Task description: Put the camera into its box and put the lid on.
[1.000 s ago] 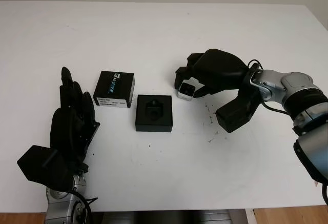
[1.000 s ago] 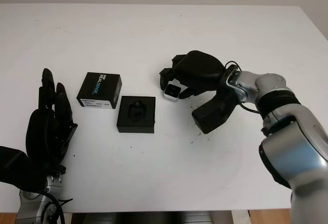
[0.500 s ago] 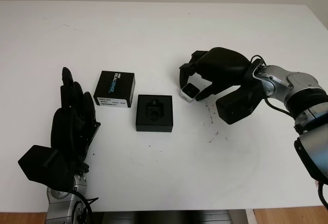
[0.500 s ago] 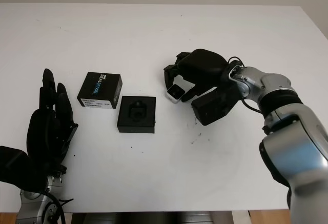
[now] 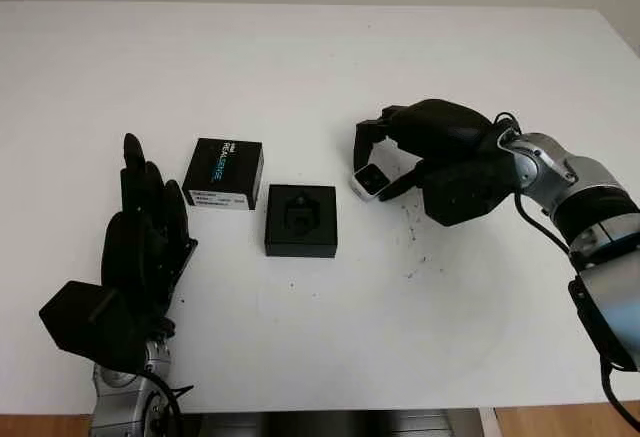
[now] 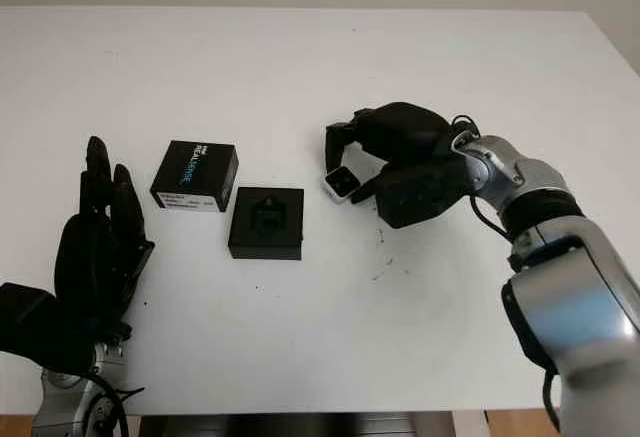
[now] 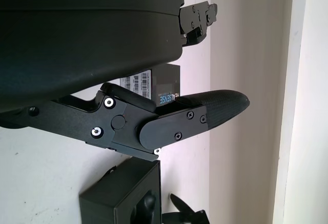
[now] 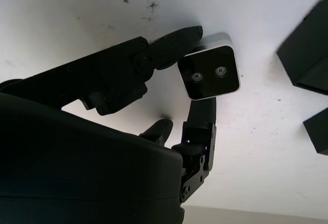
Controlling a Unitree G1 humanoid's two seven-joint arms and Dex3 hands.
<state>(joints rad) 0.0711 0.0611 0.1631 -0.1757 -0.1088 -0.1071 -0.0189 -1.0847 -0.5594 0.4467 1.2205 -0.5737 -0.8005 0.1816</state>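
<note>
My right hand [image 5: 400, 152] grips the small camera [image 5: 369, 181] at three o'clock from the open box [image 5: 300, 220]; my left hand [image 5: 140, 247], open, waits at eight o'clock.

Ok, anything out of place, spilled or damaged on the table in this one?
Only dark specks on the white table right of the open black box, under the right hand, which pinches the small silver-and-black camera. The black printed lid lies beside the box; the left hand is open.
</note>
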